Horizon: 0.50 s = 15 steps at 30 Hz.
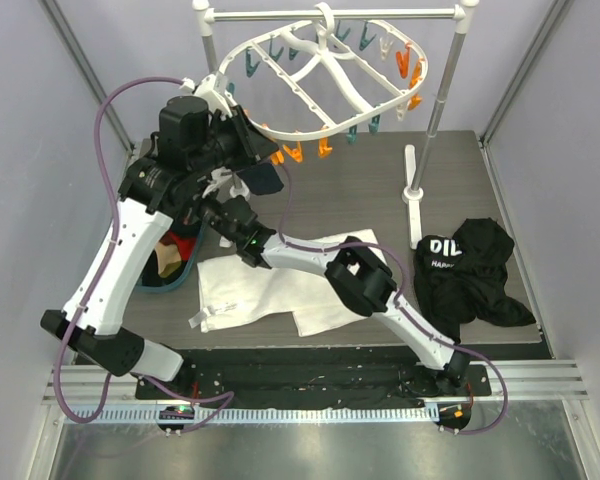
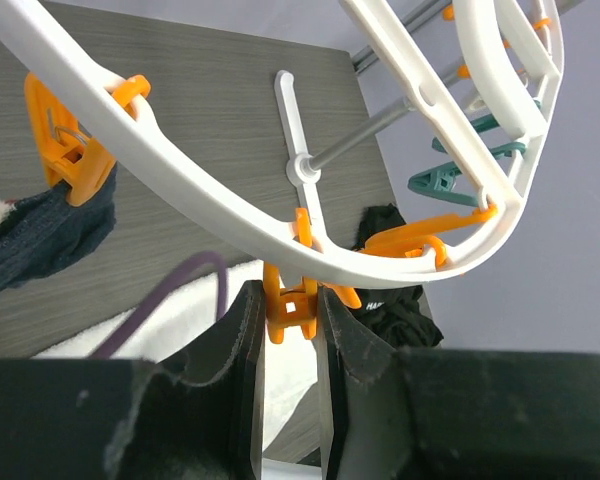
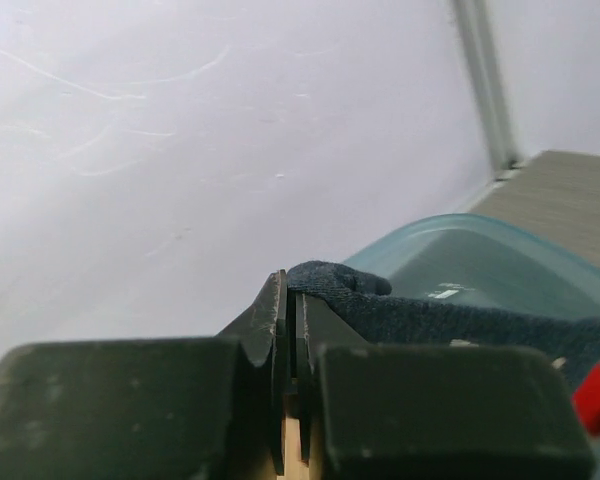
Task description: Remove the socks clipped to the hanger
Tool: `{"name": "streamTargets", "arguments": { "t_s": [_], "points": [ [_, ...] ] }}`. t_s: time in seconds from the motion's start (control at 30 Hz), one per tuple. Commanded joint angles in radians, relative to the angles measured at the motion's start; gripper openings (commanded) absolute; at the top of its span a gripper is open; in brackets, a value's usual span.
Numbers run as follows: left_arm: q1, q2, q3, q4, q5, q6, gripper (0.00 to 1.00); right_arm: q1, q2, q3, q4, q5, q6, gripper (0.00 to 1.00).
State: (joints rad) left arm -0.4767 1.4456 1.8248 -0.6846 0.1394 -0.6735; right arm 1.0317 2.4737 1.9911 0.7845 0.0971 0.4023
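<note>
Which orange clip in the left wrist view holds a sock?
The far-left orange clip, biting a dark navy sock; the middle clip in the left hand shows none.

A white cloth (image 1: pixel 280 285) lies spread on the table (image 1: pixel 380 170), a crumpled black garment (image 1: pixel 470 275) just beside it; grey rail (image 1: pixel 430 14) behind.

hanger (image 2: pixel 180 170) white | clip (image 2: pixel 290 300) orange, others teal, white | sock (image 2: pixel 40 235) dark navy | cloth (image 1: pixel 250 285) white | garment (image 1: pixel 475 270) black, white lettering | tub (image 3: pixel 500 250) clear teal | table (image 2: pixel 200 100) grey wood-grain | cable (image 2: pixel 205 262) purple | rail (image 1: pixel 330 15) grey metal | arms (image 1: pixel 115 260) white and black | walls (image 1: pixel 40 200) pale lilac-grey
</note>
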Motion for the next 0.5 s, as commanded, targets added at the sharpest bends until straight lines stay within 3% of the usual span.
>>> {"name": "streamTargets", "arguments": {
  "t_s": [0.0,0.23,0.33,0.37,0.47],
  "points": [
    [0.000,-0.040,0.013,0.074,0.046,-0.011,0.00,0.011,0.079,0.136,0.021,-0.141,0.169,0.08],
    [0.001,-0.042,0.008,0.091,0.046,-0.008,0.00,0.027,0.255,0.337,-0.068,-0.177,0.452,0.10],
    [0.001,-0.042,0.008,0.086,0.037,-0.003,0.00,0.025,0.298,0.412,-0.178,-0.191,0.466,0.27],
    [0.001,-0.042,0.008,0.086,0.034,0.000,0.00,0.025,0.297,0.419,-0.210,-0.185,0.460,0.39],
    [0.000,-0.045,0.007,0.083,0.028,0.002,0.00,0.019,0.248,0.425,-0.339,-0.160,0.400,0.60]
  ]
}}
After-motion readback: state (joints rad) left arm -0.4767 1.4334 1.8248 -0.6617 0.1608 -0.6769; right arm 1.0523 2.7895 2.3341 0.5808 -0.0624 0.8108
